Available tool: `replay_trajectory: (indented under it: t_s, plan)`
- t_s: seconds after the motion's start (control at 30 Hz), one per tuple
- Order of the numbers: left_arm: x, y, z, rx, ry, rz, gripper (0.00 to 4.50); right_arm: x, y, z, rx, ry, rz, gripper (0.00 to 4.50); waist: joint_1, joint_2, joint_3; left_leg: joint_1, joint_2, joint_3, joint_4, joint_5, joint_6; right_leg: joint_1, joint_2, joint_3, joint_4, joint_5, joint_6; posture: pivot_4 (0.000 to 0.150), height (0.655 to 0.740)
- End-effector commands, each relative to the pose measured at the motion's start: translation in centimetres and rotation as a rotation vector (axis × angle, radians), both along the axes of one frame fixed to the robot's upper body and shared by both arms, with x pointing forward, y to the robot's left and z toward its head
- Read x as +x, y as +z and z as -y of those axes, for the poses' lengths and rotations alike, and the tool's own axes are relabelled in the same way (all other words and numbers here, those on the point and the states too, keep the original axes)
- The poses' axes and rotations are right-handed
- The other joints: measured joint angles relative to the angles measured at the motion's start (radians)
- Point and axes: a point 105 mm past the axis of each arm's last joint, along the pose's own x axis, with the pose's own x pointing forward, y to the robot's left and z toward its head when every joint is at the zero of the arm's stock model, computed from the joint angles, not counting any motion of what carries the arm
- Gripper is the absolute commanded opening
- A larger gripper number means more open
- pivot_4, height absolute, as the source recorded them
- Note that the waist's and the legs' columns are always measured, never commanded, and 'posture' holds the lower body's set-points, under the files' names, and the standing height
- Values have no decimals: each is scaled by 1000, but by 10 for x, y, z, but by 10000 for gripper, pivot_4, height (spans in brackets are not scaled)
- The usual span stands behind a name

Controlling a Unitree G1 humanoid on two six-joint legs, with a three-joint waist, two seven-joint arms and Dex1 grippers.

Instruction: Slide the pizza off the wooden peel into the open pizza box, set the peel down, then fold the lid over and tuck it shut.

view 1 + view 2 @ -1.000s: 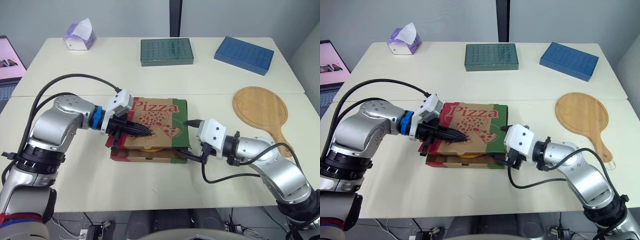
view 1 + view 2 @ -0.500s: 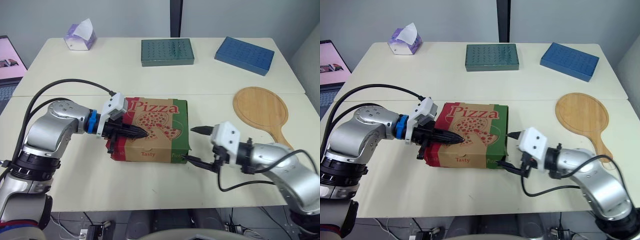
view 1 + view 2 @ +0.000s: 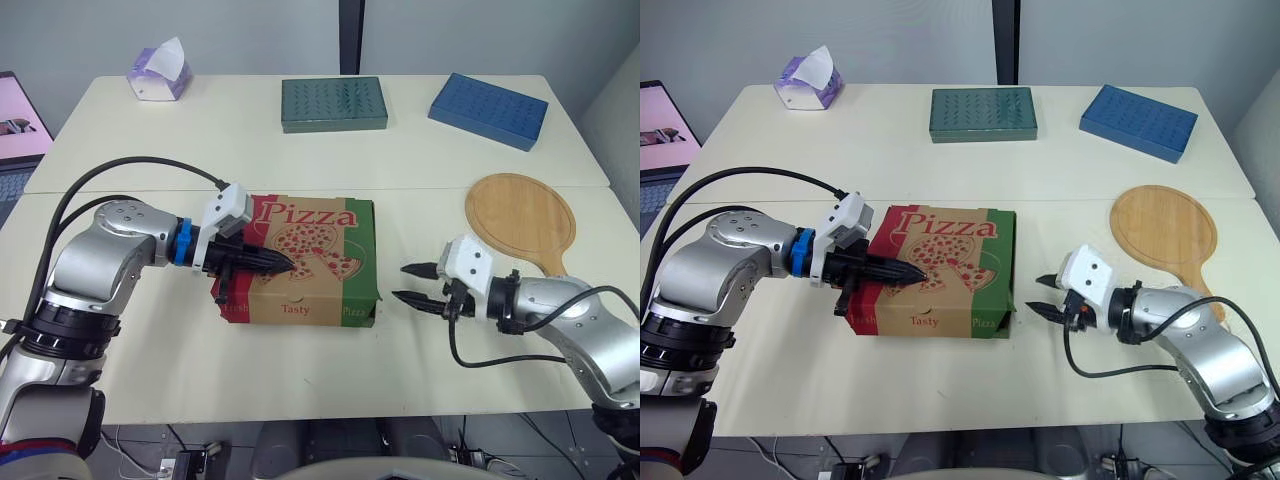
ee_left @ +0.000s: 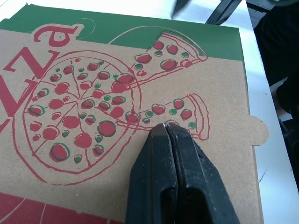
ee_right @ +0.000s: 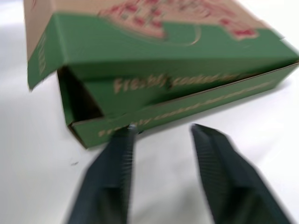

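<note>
The pizza box [image 3: 305, 262] lies in the middle of the table with its printed lid folded down flat. My left gripper [image 3: 290, 267] is shut, and its tip rests on the lid over the pizza drawing [image 4: 93, 112]. My right gripper [image 3: 402, 283] hovers just off the box's green right side [image 5: 159, 88], fingers apart with nothing between them. At the near right corner the lid's side flap [image 5: 42, 58] stands slightly away from the box. The wooden peel [image 3: 522, 218] lies flat and bare on the table to the right, behind my right arm.
Along the far edge of the table stand a tissue box [image 3: 158, 72], a flat green box [image 3: 333, 103] and a flat blue box [image 3: 488, 109]. A laptop screen [image 3: 18, 125] shows at the left edge.
The lid has come down from half-raised to flat on the box. My right gripper has pulled back to the right, away from the box, with its fingers closer together. The left gripper stays on the lid.
</note>
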Motion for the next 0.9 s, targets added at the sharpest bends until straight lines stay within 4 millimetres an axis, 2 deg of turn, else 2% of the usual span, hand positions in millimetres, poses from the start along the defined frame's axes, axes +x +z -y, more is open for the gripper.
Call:
replay_trajectory:
  t_s: [0.03,0.07,0.1,0.27,0.53,0.6,0.73,0.9]
  plan:
    - [0,6,-3,12,8,26,0,-8,6,-11,26,91,2,4941,0,0,0,0,0,0,0,0,0,0,0,0,0,0,0,1500,7400]
    - [1,6,-3,11,8,26,0,-10,6,-14,37,102,-9,1624,0,0,0,0,0,0,0,0,0,0,0,0,0,0,0,1500,7400]
    - [1,6,-3,11,8,25,0,-11,5,-17,48,107,-18,713,0,0,0,0,0,0,0,0,0,0,0,0,0,0,0,1500,7400]
    - [1,6,-1,7,3,24,0,-10,4,-29,99,126,-38,713,0,0,0,0,0,0,0,0,0,0,0,0,0,0,0,1500,7400]
    - [1,6,0,8,-1,25,0,-11,20,-40,211,147,-60,713,-1,0,0,0,0,0,0,0,0,0,0,0,0,0,0,1500,7400]
    - [1,6,0,9,-1,26,0,-9,18,-40,199,133,-60,713,-2,0,0,0,0,0,0,0,0,0,0,0,0,0,0,1500,7400]
    - [1,5,0,11,0,25,0,-4,1,-37,110,100,-38,713,-2,0,0,0,0,0,0,0,0,0,0,0,0,0,0,1500,7400]
    - [1,3,0,15,1,24,0,-5,-3,-32,84,83,-30,713,-3,0,0,0,0,0,0,0,0,0,0,0,0,0,0,1500,7400]
